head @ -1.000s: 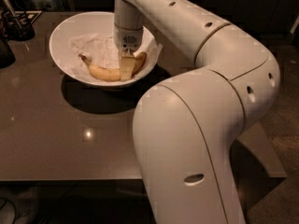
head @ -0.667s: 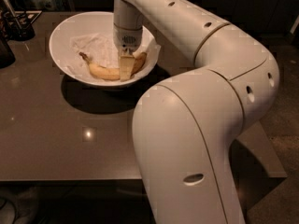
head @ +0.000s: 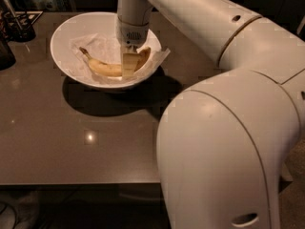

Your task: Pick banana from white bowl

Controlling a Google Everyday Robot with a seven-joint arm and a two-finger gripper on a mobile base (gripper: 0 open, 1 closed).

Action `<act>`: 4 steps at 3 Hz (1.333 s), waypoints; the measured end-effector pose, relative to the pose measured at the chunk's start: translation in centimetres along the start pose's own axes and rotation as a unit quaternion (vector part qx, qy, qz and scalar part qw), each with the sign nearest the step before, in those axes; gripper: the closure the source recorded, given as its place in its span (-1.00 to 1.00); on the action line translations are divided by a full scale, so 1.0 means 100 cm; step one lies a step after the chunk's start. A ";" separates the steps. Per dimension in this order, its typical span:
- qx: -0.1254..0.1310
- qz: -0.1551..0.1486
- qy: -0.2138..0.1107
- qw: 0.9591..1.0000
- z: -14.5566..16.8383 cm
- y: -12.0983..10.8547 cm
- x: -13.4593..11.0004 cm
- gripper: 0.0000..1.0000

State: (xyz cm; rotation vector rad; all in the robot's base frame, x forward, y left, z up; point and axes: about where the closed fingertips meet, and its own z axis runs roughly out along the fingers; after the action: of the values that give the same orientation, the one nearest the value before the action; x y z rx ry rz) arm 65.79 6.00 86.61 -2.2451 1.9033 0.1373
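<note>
The white bowl (head: 66, 61) stands on the far left part of the brown table, lined with crumpled white paper (head: 88, 44). The banana (head: 102, 68) lies in it, curved, with its dark stem pointing left. My gripper (head: 129, 71) reaches straight down into the bowl from above and sits right at the banana's middle, covering part of it. The banana's right end shows just past the gripper.
My own white arm and base (head: 228, 147) fill the right half of the view. A dark holder with utensils (head: 19, 25) and another dark object (head: 5, 51) stand at the table's far left. The table's front edge (head: 76, 182) runs along the bottom.
</note>
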 end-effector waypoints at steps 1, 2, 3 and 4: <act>0.009 -0.004 -0.004 1.000 -0.010 0.004 -0.001 1.00; 0.024 -0.012 -0.016 1.000 -0.026 0.018 -0.003 1.00; 0.050 -0.011 -0.029 0.998 -0.050 0.044 -0.003 1.00; 0.073 -0.009 -0.035 0.997 -0.072 0.078 -0.003 1.00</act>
State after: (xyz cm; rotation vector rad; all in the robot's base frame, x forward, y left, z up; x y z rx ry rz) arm 57.67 3.54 93.00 -2.1328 1.7964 0.0701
